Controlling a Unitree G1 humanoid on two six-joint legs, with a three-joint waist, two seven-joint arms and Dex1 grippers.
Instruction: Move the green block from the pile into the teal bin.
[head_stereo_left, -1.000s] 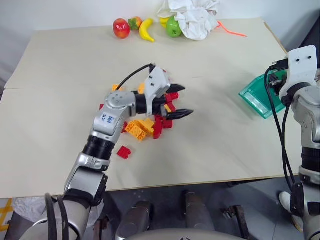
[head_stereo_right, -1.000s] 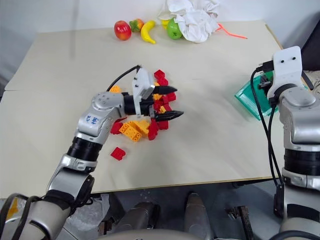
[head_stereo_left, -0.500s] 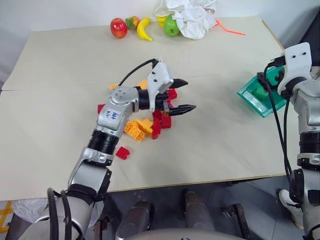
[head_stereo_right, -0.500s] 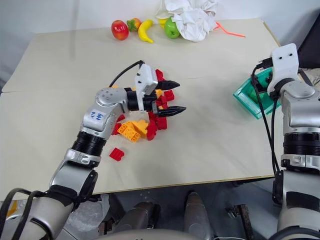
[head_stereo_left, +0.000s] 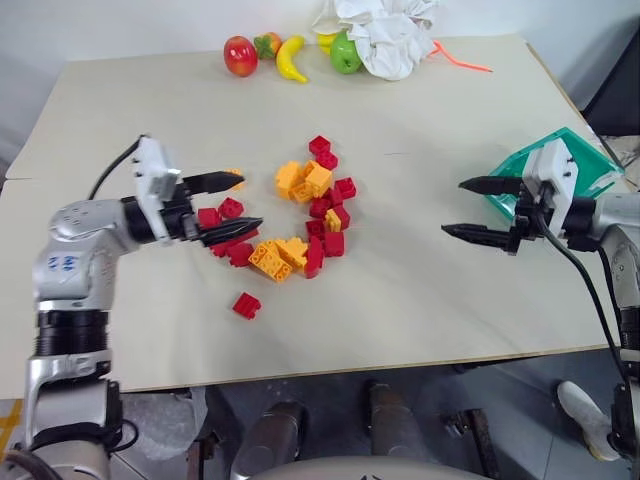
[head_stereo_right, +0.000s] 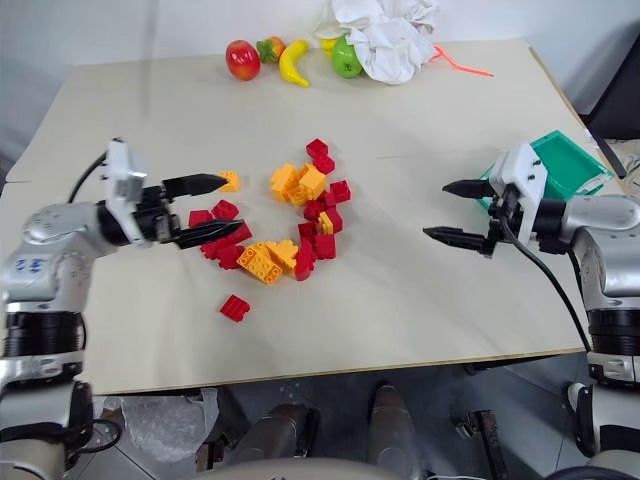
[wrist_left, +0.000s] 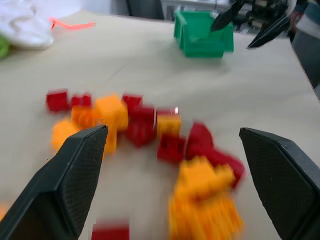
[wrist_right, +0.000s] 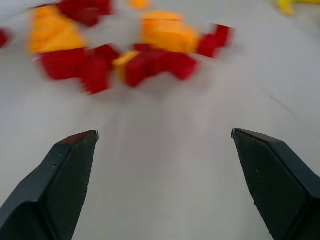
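The pile (head_stereo_left: 300, 215) of red and orange-yellow bricks lies mid-table. My left gripper (head_stereo_left: 246, 201) hovers at the pile's left edge, pointing across it, open and empty. My right gripper (head_stereo_left: 455, 207) hangs to the right of the pile, pointing back toward it, its black fingers (wrist_right: 70, 175) spread wide with nothing between them. Just behind that hand sits the teal bin (head_stereo_left: 583, 158), partly covered by it and also seen as the teal bin (wrist_left: 202, 37) in the left wrist view. The green block is hidden; the inside of the bin cannot be made out.
A lone red brick (head_stereo_left: 246, 305) lies near the table's front edge. Along the far edge are a red apple (head_stereo_left: 241, 55), a banana (head_stereo_left: 292, 58), a green apple (head_stereo_left: 347, 52) and a white cloth (head_stereo_left: 390, 35). The bin stands close to the table's right edge.
My left arm swung left, from above the pile to its left side. My right hand left the spot over the bin, came inward and turned level toward the pile, fingers spread.
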